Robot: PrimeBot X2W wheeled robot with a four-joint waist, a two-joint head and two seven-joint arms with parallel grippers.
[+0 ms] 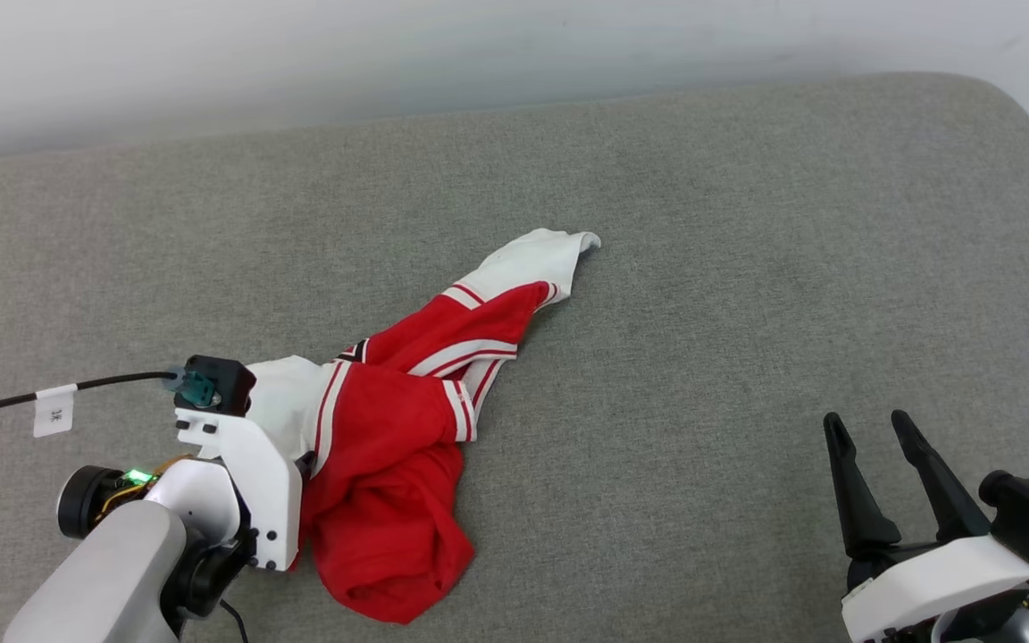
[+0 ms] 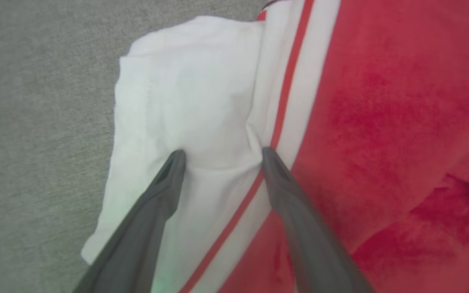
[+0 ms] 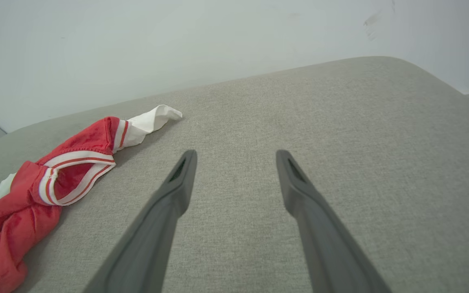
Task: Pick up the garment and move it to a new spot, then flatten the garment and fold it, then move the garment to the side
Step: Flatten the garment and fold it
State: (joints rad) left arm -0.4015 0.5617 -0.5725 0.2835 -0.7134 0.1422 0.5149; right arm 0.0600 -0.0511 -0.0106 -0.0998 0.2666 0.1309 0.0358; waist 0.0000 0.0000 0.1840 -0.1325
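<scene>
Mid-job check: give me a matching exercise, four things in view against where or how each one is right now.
Things:
1. left gripper
2. right gripper
3. garment
4. far white sleeve

States:
A. open above the bare grey fabric surface
B. crumpled in a heap
C. stretched out towards the wall
D. open, pressing on the near white sleeve

Pairs: 1-D, 2-A, 3-B, 4-C

Scene evenly, brightly lit; shadows soft. In left wrist view, garment [image 2: 381, 101] and fingers [image 2: 295, 211] rendered blurred, close-up.
</scene>
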